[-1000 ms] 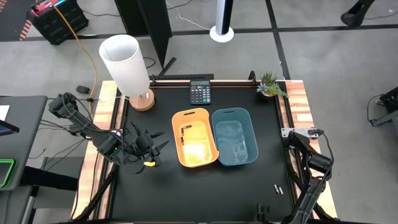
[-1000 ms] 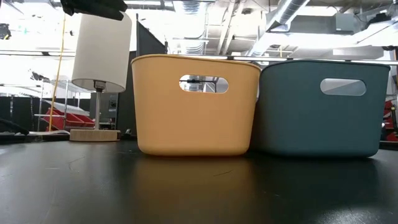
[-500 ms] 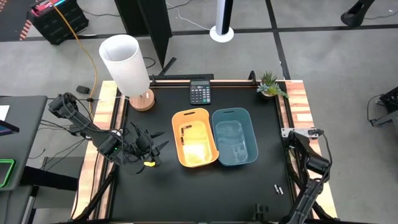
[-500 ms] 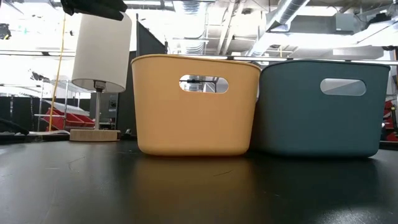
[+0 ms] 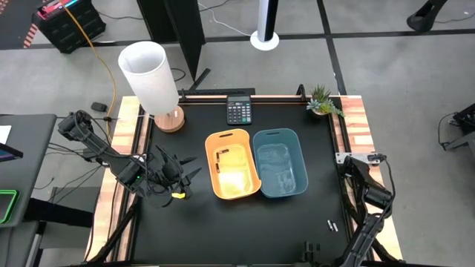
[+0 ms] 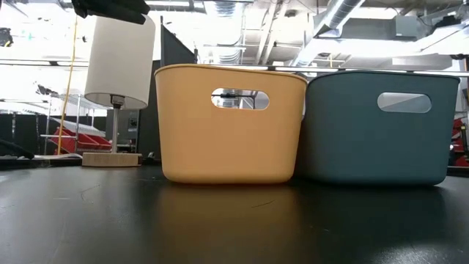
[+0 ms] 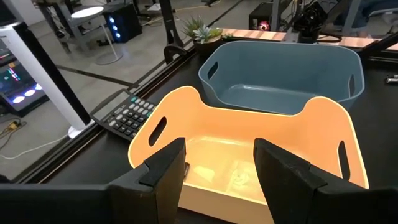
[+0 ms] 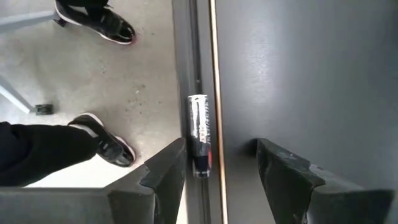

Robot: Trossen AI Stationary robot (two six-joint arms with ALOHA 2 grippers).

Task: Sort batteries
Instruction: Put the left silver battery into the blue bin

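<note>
Two plastic bins are seen side by side at the middle of the black bench (image 5: 193,230): an orange bin (image 5: 232,165) on the left and a blue bin (image 5: 280,162) touching it on the right. Inside the orange bin, a couple of small dark batteries are seen lying along its left side. Two more batteries (image 5: 331,225) are found on the bench near its front right edge, well apart from the bins. A black calculator (image 5: 238,110) lies behind the bins, a white lamp (image 5: 151,81) stands at the far left corner, and a small plant (image 5: 322,100) at the far right corner.

The left claw (image 7: 217,168) is held well above the left side of the bench, pointed at the orange bin; its fingers are spread apart and nothing is gripped between them. The right claw (image 8: 219,165) is moving slowly left over the front edge of the bench, fingers likewise parted and empty. In the right wrist view, a person's dark shoes (image 8: 102,146) are seen on the floor beside the bench.
</note>
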